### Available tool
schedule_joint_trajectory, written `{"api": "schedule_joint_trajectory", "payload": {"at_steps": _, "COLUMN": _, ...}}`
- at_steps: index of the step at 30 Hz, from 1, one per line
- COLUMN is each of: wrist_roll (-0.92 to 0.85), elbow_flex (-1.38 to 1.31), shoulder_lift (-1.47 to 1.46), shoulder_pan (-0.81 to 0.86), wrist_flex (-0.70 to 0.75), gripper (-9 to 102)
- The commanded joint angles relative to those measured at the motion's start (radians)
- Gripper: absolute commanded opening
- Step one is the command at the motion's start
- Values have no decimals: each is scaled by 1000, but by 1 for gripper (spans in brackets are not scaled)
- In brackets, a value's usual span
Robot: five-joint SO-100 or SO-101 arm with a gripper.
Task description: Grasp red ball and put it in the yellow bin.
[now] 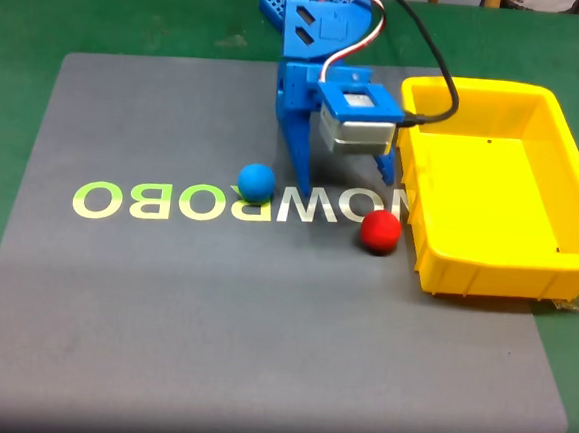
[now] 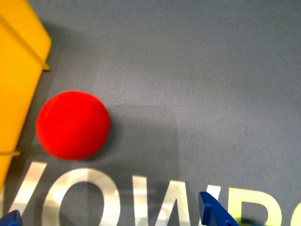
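The red ball lies on the grey mat, just left of the yellow bin in the fixed view. My blue gripper hovers a little behind the ball, open, with nothing between its fingers. In the wrist view the red ball sits at the left beside the yellow bin, slightly ahead of the two blue fingertips at the bottom edge. The gripper does not touch the ball.
In the fixed view a blue ball rests on the mat left of the gripper, close to its left finger. The grey mat with pale lettering lies on a green table. A black cable runs from the arm over the bin's back corner.
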Motion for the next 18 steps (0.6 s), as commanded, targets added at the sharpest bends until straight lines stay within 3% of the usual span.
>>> {"api": "schedule_joint_trajectory", "payload": {"at_steps": 1, "wrist_roll": 8, "elbow_flex": -103, "shoulder_lift": -15, "shoulder_pan": -9, "wrist_flex": -28, "gripper": 41}}
{"api": "schedule_joint_trajectory", "payload": {"at_steps": 18, "wrist_roll": 17, "elbow_flex": -229, "shoulder_lift": -173, "shoulder_pan": -51, "wrist_flex": -34, "gripper": 39}}
